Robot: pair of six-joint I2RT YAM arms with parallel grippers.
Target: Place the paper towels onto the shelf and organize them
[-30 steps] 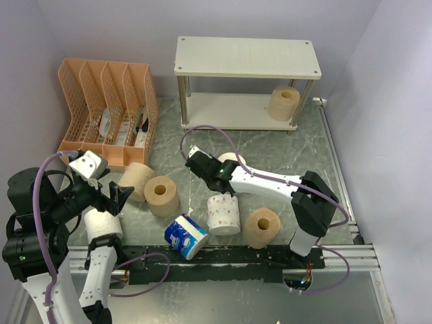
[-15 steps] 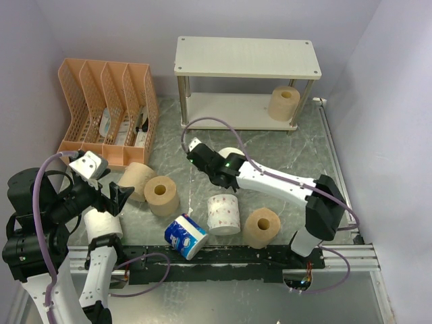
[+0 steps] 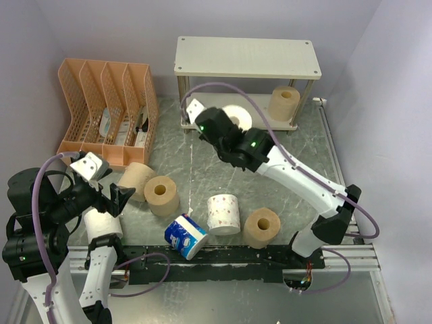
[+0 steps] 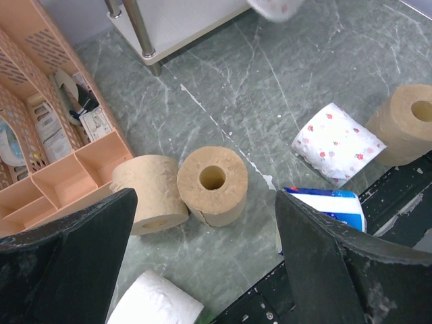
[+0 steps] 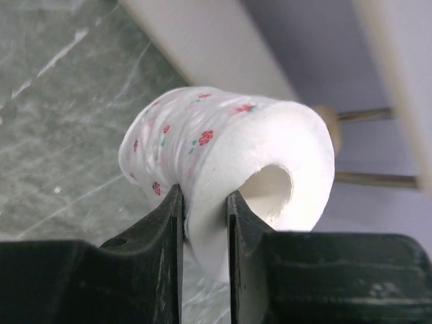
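Pinching the printed roll (image 5: 202,128) by its wall, my right tool (image 5: 204,209) should set it upright beside the tan roll (image 3: 284,102) on the shelf (image 3: 216,109). My left tool (image 3: 120,197) hangs spread.

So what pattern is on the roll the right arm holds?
The roll is white with little red flowers; see right wrist view.
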